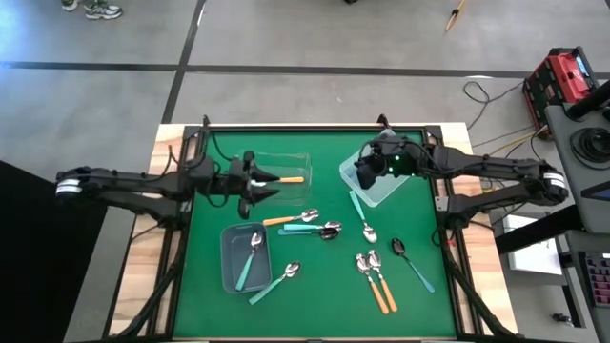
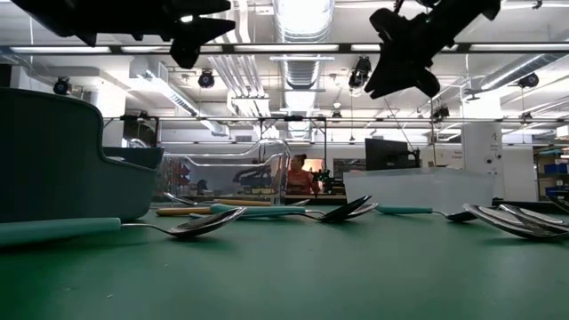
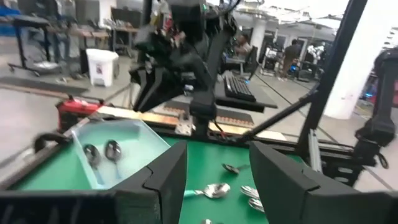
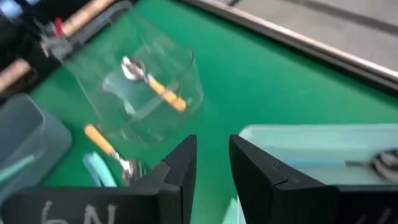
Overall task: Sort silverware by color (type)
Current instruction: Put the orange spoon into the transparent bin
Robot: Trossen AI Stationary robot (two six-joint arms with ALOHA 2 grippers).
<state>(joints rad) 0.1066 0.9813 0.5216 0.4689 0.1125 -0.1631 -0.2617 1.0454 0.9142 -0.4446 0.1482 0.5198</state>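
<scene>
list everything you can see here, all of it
mat: 1, green, covers the table
clear bin: 1, back left of centre, holds one orange spoon
pale bin: 1, whitish, back right, holds two spoons
grey bin: 1, front left, holds one teal spoon
loose orange spoons: 3, one at centre, two at front right
loose teal or blue spoons: at least 4, centre to front
left gripper: dark, over clear bin, jaws open, empty
right gripper: dark, over pale bin, jaws open, empty
</scene>
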